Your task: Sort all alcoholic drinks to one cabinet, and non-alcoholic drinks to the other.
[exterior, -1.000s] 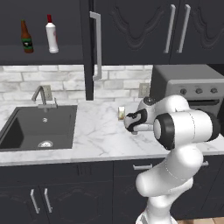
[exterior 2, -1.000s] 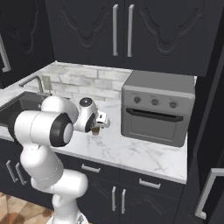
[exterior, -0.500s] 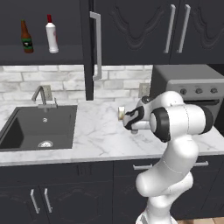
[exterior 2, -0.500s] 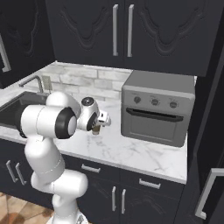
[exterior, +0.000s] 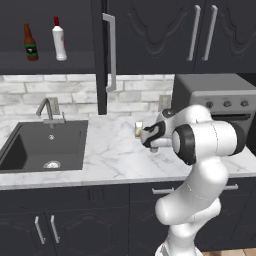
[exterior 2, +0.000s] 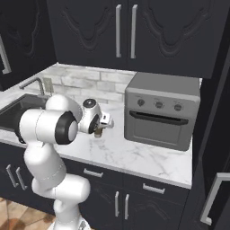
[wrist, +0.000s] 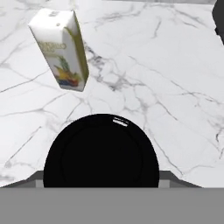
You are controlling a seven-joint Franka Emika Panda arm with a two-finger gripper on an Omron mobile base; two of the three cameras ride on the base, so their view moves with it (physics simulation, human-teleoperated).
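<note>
The fingers cannot be made out, so whether they stand wide or have closed I cannot tell; the gripper (exterior: 144, 137) sits straight over the cup (wrist: 101, 151), its black lid just below the hand camera, likely lined up so the jaws can take it by the sides; the carton (wrist: 60, 49) stands upright just beside it, apart; both rest mid-counter (exterior: 110, 155), between the sink (exterior: 42, 147) and the oven (exterior 2: 162, 110); the beer bottle (exterior: 30, 43) and white bottle (exterior: 59, 39) stand on the open cabinet's shelf (exterior: 47, 62), above the counter's left end, beside its long-handled door (exterior: 102, 55); carved doors (exterior 2: 128, 31) hang above the oven.
</note>
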